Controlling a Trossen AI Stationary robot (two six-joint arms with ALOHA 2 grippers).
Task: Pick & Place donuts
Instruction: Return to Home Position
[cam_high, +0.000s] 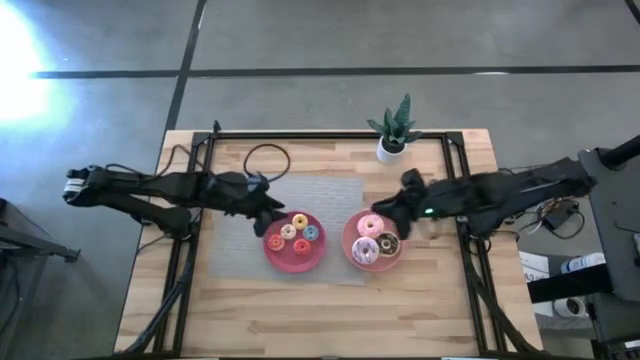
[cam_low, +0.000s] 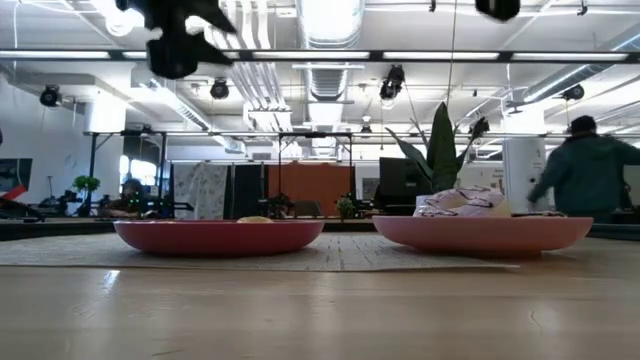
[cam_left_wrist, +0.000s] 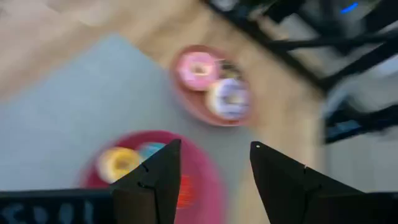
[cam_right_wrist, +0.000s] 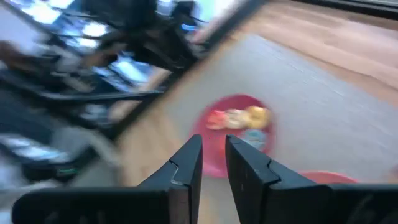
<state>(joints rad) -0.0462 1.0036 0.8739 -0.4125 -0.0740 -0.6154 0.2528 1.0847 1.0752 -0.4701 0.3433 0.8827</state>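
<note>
Two round pink plates sit on a grey mat (cam_high: 300, 195), the right one only partly. The left plate (cam_high: 272, 252) holds several tiny donuts (cam_high: 297, 234): yellow (cam_left_wrist: 118, 163), blue, red and cream. The right plate (cam_high: 349, 240) carries the pink donut (cam_high: 370, 225), the chocolate donut (cam_high: 389, 243) and the sprinkled donut (cam_high: 365, 252). My left gripper (cam_left_wrist: 214, 152) hovers open above the left plate's far-left rim. My right gripper (cam_right_wrist: 214, 149) hovers above the right plate's far-right side with only a narrow gap between its fingers. Neither gripper holds anything.
A potted plant (cam_high: 393, 130) stands near the table's far edge. A black cable loop (cam_high: 265, 160) lies at the mat's far-left corner. Black frame rails (cam_high: 190, 250) run along both sides of the table. Bare wood lies in front of the plates. A person (cam_low: 590, 170) stands in the room beyond.
</note>
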